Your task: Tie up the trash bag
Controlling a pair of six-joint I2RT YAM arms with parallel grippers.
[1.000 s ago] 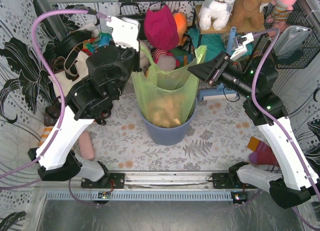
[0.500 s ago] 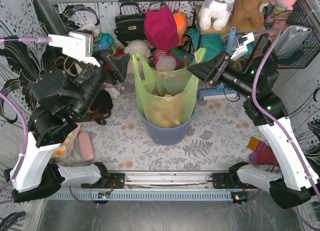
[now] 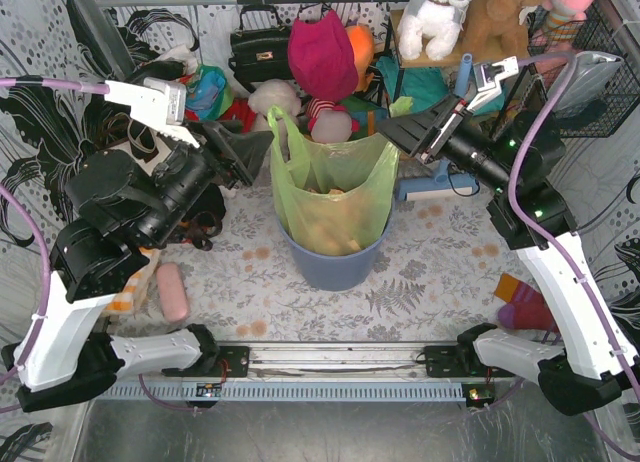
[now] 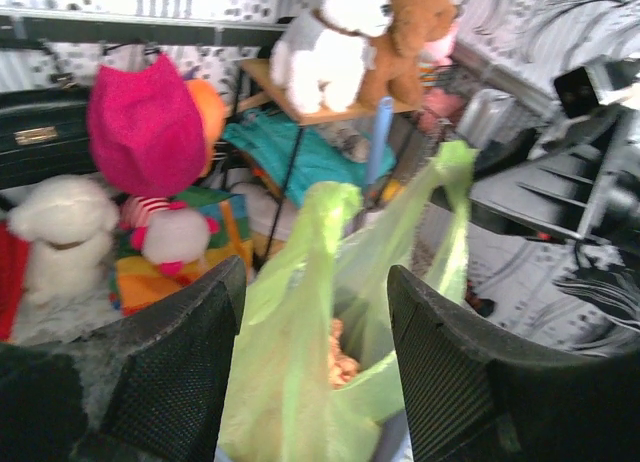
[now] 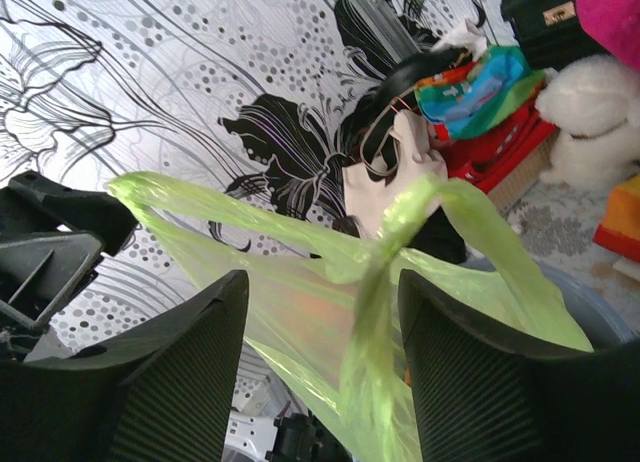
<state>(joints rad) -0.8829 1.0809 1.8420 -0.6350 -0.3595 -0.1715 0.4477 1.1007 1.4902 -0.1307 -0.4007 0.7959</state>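
The trash bag (image 3: 335, 187) is thin light-green plastic lining a round blue bin (image 3: 335, 267), with tan paper showing inside. Its two handles stand up: the left one (image 3: 283, 132) and the right one (image 3: 400, 107). My left gripper (image 3: 250, 147) is open just left of the left handle. In the left wrist view that handle (image 4: 300, 282) rises between the spread fingers of the left gripper (image 4: 315, 272). My right gripper (image 3: 392, 134) is open at the right handle. In the right wrist view the twisted strip (image 5: 375, 282) hangs between the fingers of the right gripper (image 5: 322, 277), ungripped.
Plush toys and a black handbag (image 3: 260, 47) crowd the back behind the bin. A white plush dog (image 3: 435, 17) sits on a small shelf. A pink object (image 3: 172, 290) lies at the left, a red-orange sock (image 3: 525, 302) at the right, a wire basket (image 3: 590, 72) far right.
The left gripper has opened, let go of the left handle and swung back to the left. The right gripper has opened wider and lifted slightly.
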